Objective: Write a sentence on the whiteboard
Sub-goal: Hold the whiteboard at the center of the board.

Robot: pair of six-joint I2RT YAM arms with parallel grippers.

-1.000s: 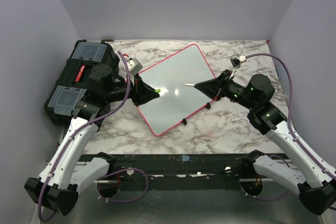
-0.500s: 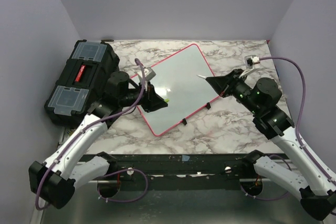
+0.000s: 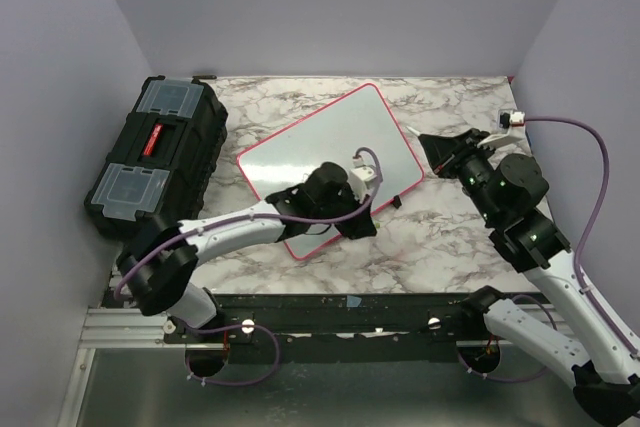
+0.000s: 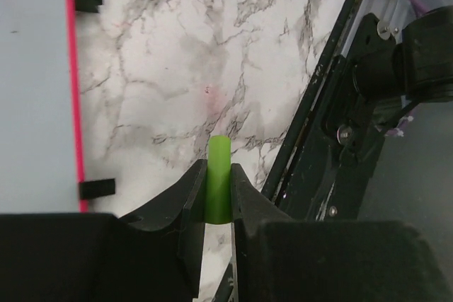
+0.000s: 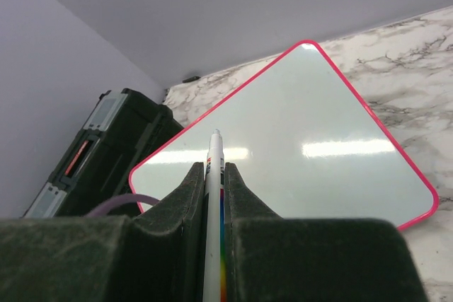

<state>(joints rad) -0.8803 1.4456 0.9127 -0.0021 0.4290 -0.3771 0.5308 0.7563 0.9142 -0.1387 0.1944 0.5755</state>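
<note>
The whiteboard (image 3: 325, 147) lies tilted on the marble table, white with a red-pink rim. No sentence shows on its visible face. My left gripper (image 3: 363, 224) hangs over the marble just past the board's near right edge, shut on a green marker cap (image 4: 219, 178). The board's rim (image 4: 71, 90) runs along the left of the left wrist view. My right gripper (image 3: 433, 147) is right of the board's far right corner, shut on a white marker (image 5: 214, 175) with a rainbow stripe. The marker's tip points about level toward the back left.
A black toolbox (image 3: 150, 152) with clear lid compartments stands at the table's left, also in the right wrist view as the toolbox (image 5: 92, 153). Small black clips (image 4: 97, 188) sit on the board's rim. The table's black front rail (image 4: 340, 125) lies close to my left gripper.
My left arm swung from the board's left side across its near corner toward the front rail, cap still held. My right gripper drew back to the right, off the board, with the marker.
</note>
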